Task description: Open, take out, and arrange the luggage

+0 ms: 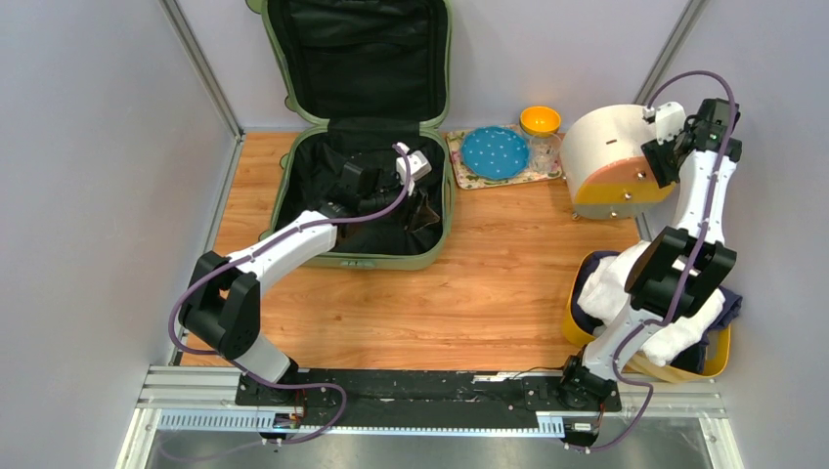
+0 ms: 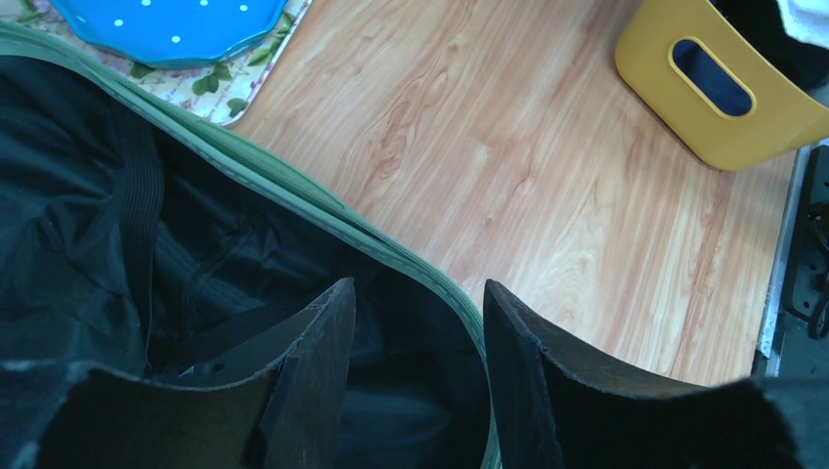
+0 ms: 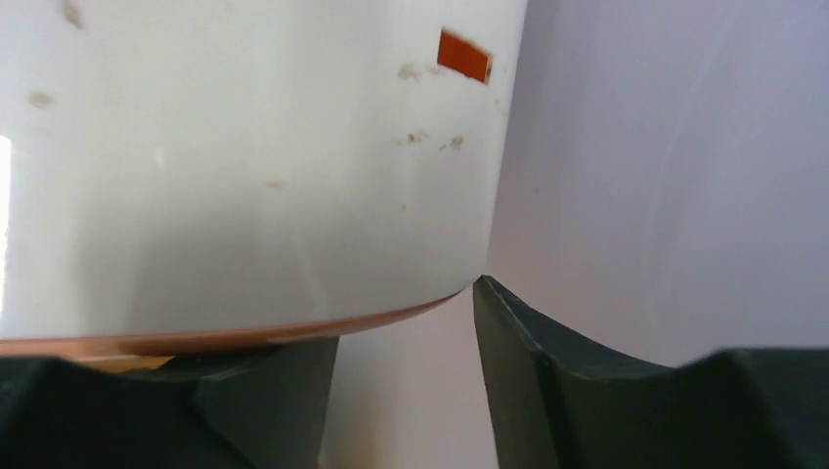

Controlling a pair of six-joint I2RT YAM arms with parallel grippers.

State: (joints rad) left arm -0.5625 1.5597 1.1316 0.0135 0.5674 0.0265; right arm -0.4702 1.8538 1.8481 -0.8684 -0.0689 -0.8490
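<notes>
The sage-green luggage (image 1: 383,262) lies open at the back left, its lid (image 1: 357,59) leaning on the back wall and its black lining showing. My left gripper (image 1: 426,207) reaches into the base near its right wall. In the left wrist view this gripper (image 2: 418,293) is open, with dark lining and the green rim (image 2: 293,186) between the fingers, which hold nothing. My right gripper (image 1: 663,156) is open beside the round cream-and-orange box (image 1: 611,147). In the right wrist view the right gripper (image 3: 406,322) sits at the box's lower edge (image 3: 244,195).
A blue dotted plate (image 1: 495,151) lies on a floral tray next to the luggage, with an orange bowl (image 1: 540,120) behind it. A yellow basket (image 1: 577,322) of white and dark cloth stands front right, under the right arm. Bare wood lies between.
</notes>
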